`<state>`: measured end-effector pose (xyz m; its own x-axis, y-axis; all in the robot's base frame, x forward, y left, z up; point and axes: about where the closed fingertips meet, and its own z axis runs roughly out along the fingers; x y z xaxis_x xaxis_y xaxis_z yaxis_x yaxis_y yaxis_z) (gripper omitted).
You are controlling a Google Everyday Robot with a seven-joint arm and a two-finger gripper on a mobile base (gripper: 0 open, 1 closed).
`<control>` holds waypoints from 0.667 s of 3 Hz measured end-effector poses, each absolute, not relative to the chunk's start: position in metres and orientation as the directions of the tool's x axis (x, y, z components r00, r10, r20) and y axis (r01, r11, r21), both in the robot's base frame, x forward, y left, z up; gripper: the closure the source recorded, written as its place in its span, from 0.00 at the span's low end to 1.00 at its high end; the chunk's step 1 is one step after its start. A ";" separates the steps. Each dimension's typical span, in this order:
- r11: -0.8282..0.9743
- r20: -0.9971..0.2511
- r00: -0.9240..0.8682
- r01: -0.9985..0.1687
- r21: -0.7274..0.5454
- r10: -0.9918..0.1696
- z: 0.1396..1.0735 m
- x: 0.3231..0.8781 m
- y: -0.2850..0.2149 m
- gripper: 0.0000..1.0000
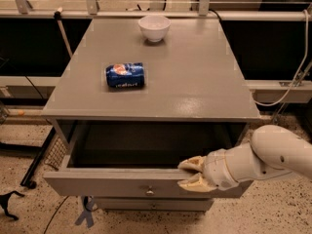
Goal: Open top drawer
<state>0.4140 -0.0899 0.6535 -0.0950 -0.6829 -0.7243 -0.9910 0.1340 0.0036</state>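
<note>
This looks like a robot test lab rather than a home. A speckled hard floor (pixel 34 221) carries loose cables (pixel 306 38), and metal rails (pixel 112 14) with black panels (pixel 29 48) fence in the grey bench (pixel 195 82). Only a white bowl (pixel 154 28) and a blue can (pixel 125 75) sit on it. A white arm's end effector (pixel 184 174) is at the front edge of the bench's open top drawer (pixel 112 185).
</note>
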 end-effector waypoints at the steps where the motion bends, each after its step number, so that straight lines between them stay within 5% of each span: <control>1: 0.134 -0.724 -0.095 -0.991 0.004 -0.683 0.654 0.414 -0.090 1.00; 2: 0.147 -0.724 -0.107 -0.989 0.008 -0.682 0.655 0.399 -0.089 1.00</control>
